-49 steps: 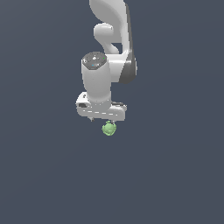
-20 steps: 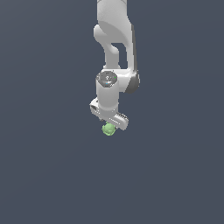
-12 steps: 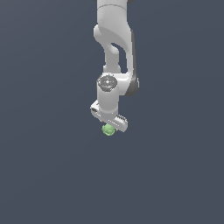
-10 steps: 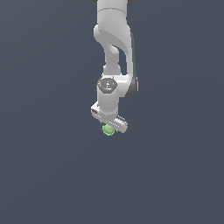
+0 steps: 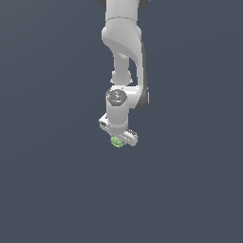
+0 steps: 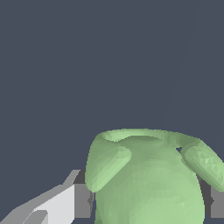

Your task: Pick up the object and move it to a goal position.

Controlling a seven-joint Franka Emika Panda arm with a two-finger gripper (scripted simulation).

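The object [image 5: 116, 142] is a small pale green lumpy ball, held under the white arm's hand in the exterior view. My gripper [image 5: 117, 141] is shut on it and points down over the plain dark grey ground. Only the ball's lower part shows below the white hand bar. In the wrist view the object [image 6: 148, 179] fills the frame's lower half, a green rounded body with a rim and two side lugs. It sits between my grey fingertips [image 6: 82, 200], which press on both its sides.
The dark grey ground [image 5: 52, 180] is flat and featureless all around the arm. The white arm [image 5: 124, 42] comes down from the top middle of the exterior view. No goal marker shows.
The arm has straightened and the wrist has turned, the ball staying in about the same spot. The ball was not yet in the gripper at first.
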